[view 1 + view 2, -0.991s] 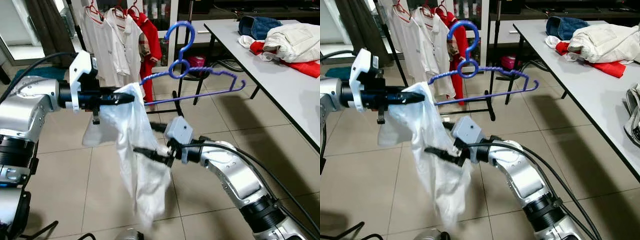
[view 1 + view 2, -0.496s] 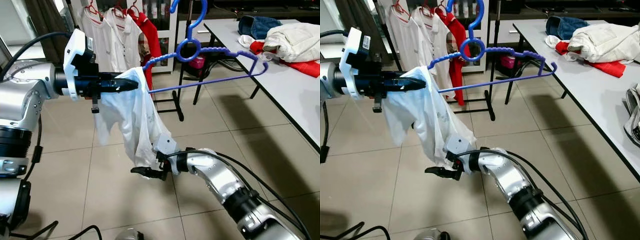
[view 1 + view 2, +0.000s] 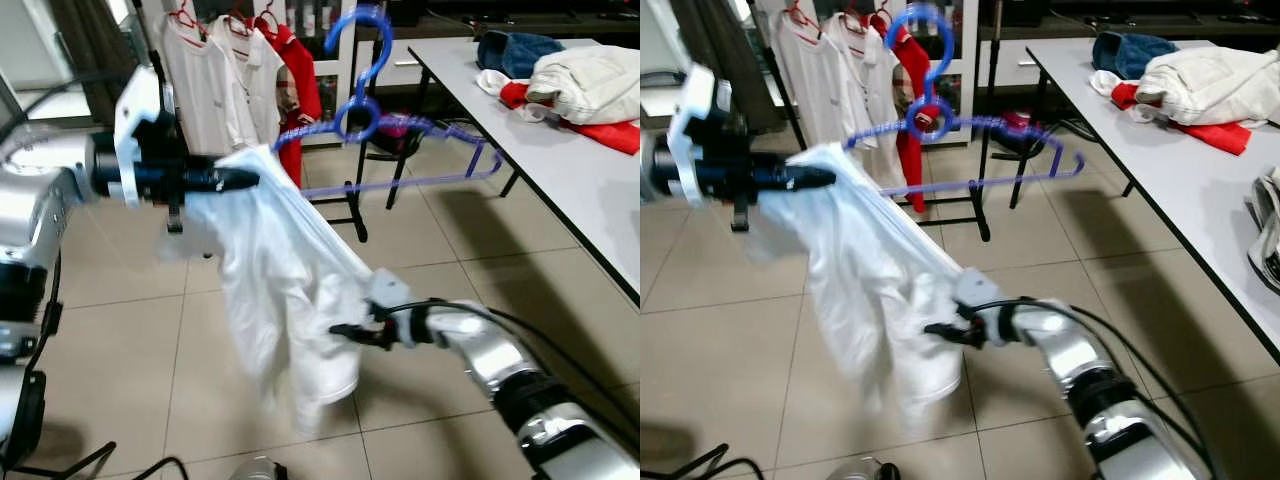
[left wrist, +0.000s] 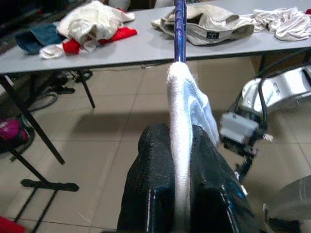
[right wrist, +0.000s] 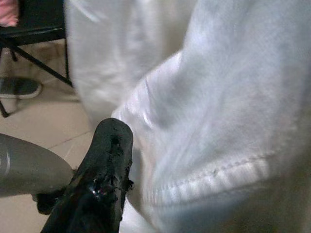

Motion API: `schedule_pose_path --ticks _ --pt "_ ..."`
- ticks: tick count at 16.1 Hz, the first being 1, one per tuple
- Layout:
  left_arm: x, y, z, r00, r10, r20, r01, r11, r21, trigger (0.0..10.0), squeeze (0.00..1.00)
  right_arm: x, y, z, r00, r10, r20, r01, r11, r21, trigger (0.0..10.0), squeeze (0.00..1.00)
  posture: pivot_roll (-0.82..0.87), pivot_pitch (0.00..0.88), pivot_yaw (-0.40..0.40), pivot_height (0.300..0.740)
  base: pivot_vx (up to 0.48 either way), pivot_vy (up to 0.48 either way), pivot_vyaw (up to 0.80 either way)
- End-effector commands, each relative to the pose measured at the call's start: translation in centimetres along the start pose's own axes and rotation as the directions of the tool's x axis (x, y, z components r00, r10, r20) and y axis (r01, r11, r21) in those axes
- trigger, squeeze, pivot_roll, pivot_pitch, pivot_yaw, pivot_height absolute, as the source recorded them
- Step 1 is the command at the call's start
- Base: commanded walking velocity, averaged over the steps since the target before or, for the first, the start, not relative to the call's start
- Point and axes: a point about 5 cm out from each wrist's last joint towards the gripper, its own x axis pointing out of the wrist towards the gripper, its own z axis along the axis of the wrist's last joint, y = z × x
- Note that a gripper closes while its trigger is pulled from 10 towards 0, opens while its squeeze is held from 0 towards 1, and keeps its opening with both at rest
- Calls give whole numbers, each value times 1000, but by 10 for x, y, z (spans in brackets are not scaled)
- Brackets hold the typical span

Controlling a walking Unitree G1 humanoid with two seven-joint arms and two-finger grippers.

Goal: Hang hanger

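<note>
Left wrist view: we see our left gripper [image 4: 181, 194] with its two black fingers clamped on the white shirt [image 4: 187, 104] where it wraps the end of the blue hanger [image 4: 179, 29].
Left gripper, head view: our left gripper [image 3: 240, 180] is raised at chest height on the left, pinching cloth and hanger shoulder together.
Right gripper: our right gripper [image 3: 345, 329] is low at the shirt's lower edge, touching the fabric; in the right wrist view one black finger [image 5: 99, 170] lies against the hem, and we cannot tell whether the fingers are parted or closed.
Hanger: held in the air, roughly level, its hook [image 3: 362, 40] pointing up, one arm inside the shirt, the other arm bare and reaching toward the grey counter [image 3: 590, 180].
Shirt: hangs from one hanger shoulder only, draping down above the tiled floor [image 3: 130, 340].
Rack: the clothes rack [image 3: 235, 60] with white and red garments stands behind, well apart from the hook.
Step in hand: we judge the shirt is only half dressed on the hanger; hanging is not yet begun.
Next move: likely pull the cloth over the bare arm, then carry the hook to the rack's rail.
</note>
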Motion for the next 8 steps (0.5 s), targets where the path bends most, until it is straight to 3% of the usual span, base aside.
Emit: schedule_pose_path --ticks 1,5,8 --pt "-15 -2 12 999 26 19 -27 998 48 0 0 -29 -9 -33 993 -56 -103 63 996 69 0 0 0 0 57 740 0 0 0" --pt "-23 -18 -2 1000 -6 8 7 1000 -16 0 0 -70 -38 -46 954 -246 -174 260 963 65 0 0 -19 0 53 740 0 0 0" --pt "-27 -35 -20 998 -33 -58 29 998 -63 0 0 -99 -67 -40 877 -451 -163 466 882 67 0 0 -20 0 44 740 0 0 0"
